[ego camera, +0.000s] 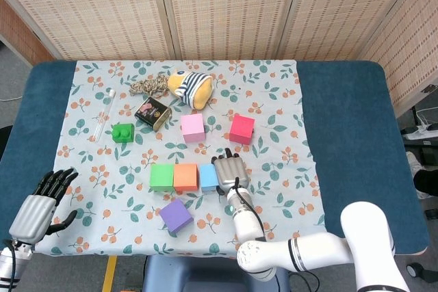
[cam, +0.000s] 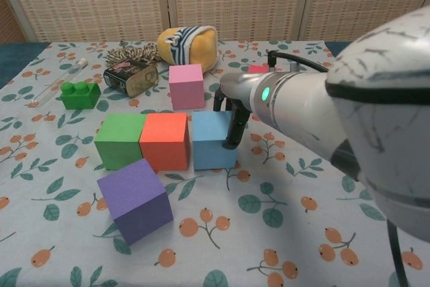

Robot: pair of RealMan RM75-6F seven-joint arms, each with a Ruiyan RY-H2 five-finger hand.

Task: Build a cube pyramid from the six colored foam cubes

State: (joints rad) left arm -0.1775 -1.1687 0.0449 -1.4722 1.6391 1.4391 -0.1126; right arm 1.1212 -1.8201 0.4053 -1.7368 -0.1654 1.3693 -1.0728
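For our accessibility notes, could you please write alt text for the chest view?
The robot's right hand presses against the light blue cube, which sits beside the orange cube and green cube in a row on a floral tablecloth. A purple cube lies in front.

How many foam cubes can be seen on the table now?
6. Green cube, orange cube and blue cube form a row; purple cube lies nearer the robot; pink cube and red cube lie farther away.
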